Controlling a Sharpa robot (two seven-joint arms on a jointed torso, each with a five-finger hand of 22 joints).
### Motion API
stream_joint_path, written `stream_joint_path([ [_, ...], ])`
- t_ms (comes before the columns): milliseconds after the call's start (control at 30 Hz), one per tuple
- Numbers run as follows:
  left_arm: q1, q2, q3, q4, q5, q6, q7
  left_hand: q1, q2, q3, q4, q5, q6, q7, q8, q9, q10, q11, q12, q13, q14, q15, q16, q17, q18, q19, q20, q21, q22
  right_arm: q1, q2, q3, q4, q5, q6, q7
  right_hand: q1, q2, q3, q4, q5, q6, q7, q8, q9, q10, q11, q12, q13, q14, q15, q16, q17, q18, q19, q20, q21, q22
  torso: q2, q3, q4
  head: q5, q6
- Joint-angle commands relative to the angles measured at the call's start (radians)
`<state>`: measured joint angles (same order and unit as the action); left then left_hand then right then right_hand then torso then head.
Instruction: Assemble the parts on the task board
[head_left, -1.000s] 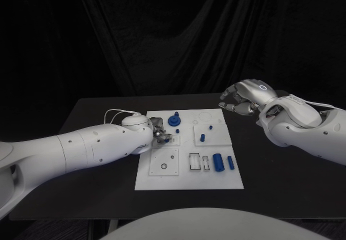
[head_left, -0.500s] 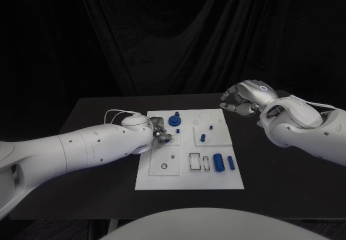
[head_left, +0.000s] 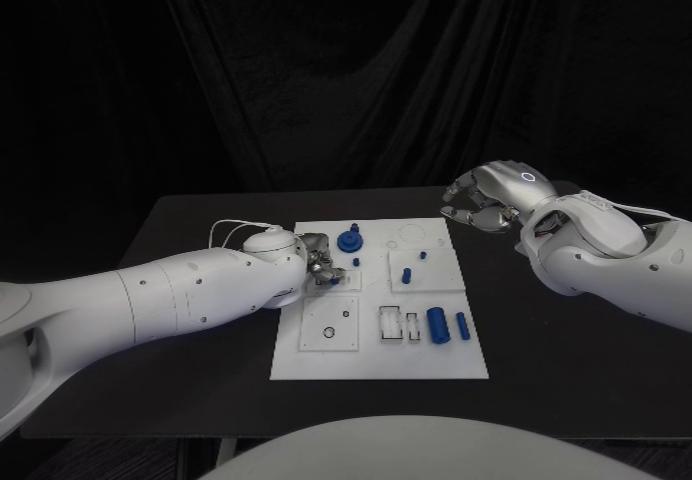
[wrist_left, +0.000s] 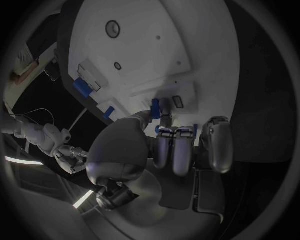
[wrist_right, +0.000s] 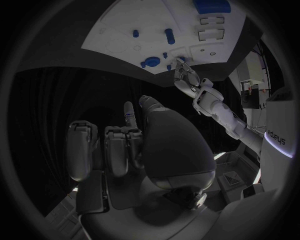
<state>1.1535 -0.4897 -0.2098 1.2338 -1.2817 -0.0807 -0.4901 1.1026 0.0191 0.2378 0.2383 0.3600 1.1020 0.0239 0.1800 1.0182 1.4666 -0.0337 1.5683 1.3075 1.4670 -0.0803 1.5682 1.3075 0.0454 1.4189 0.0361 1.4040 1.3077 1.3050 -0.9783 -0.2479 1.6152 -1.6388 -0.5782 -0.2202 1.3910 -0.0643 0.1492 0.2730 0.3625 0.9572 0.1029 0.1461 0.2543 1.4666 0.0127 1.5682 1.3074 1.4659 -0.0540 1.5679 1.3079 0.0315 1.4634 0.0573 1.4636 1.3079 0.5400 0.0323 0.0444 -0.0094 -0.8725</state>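
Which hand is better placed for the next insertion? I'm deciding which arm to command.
Probably the left. The left hand is already over the task board, pinching a small blue part. The right hand hangs above the table beyond the board's far right corner, holding nothing.

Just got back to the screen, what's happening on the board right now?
The left hand is above the left side of the white task board, pinching a small blue part. The right hand hangs above the table off the board's far right corner, fingers curled, holding nothing. Other blue parts sit on the board, including a knob and two cylinders.
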Motion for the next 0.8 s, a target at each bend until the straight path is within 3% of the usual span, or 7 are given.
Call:
stream_joint_path([
  [33,-0.003,0.002,0.0,0.001,0.002,-0.02,0.022,0.011,-0.001,0.002,-0.005,0.007,0.009,-0.002,0.006,0.002,0.104,-0.007,0.003,0.263,0.104,-0.005,0.003,0.263,0.015,0.0,-0.007,-0.006,0.076,-0.002,-0.001,0.001,0.0,-0.002,0.006,-0.022,0.009,-0.001,0.008,0.0,0.002,0.007,0.001,-0.005,-0.001,0.104,0.007,0.003,0.263,0.105,0.008,0.003,0.263,-0.002,0.053,0.006,-0.006,0.225,0.0,0.0006,0.0005,-0.002,0.0],
  [633,-0.004,-0.002,0.0,0.002,0.003,-0.034,0.019,0.013,-0.001,0.004,-0.006,0.012,0.014,-0.003,0.008,0.004,0.104,-0.008,0.003,0.263,0.104,-0.006,0.003,0.263,0.014,0.0,-0.007,-0.006,0.077,-0.002,-0.002,0.001,-0.002,-0.001,0.01,-0.027,0.011,0.0,0.01,0.0,0.005,0.008,0.001,-0.005,-0.002,0.104,0.008,0.003,0.263,0.105,0.008,0.003,0.263,-0.002,0.052,0.006,-0.009,0.224,0.0,-0.0001,0.0001,0.001,0.0],
  [800,-0.004,-0.004,0.0,0.004,0.075,-0.047,0.022,0.009,0.0,0.004,-0.001,0.009,0.017,-0.003,0.009,0.005,0.104,-0.009,0.003,0.263,0.104,-0.006,0.003,0.263,0.014,0.001,-0.008,-0.005,0.078,-0.003,-0.002,0.001,-0.002,0.0,0.01,-0.028,0.011,0.0,0.01,0.0,0.005,0.008,0.001,-0.005,-0.002,0.104,0.008,0.003,0.263,0.105,0.008,0.003,0.263,-0.002,0.052,0.006,-0.009,0.224,0.0,-0.0005,-0.0001,0.001,0.0],
])
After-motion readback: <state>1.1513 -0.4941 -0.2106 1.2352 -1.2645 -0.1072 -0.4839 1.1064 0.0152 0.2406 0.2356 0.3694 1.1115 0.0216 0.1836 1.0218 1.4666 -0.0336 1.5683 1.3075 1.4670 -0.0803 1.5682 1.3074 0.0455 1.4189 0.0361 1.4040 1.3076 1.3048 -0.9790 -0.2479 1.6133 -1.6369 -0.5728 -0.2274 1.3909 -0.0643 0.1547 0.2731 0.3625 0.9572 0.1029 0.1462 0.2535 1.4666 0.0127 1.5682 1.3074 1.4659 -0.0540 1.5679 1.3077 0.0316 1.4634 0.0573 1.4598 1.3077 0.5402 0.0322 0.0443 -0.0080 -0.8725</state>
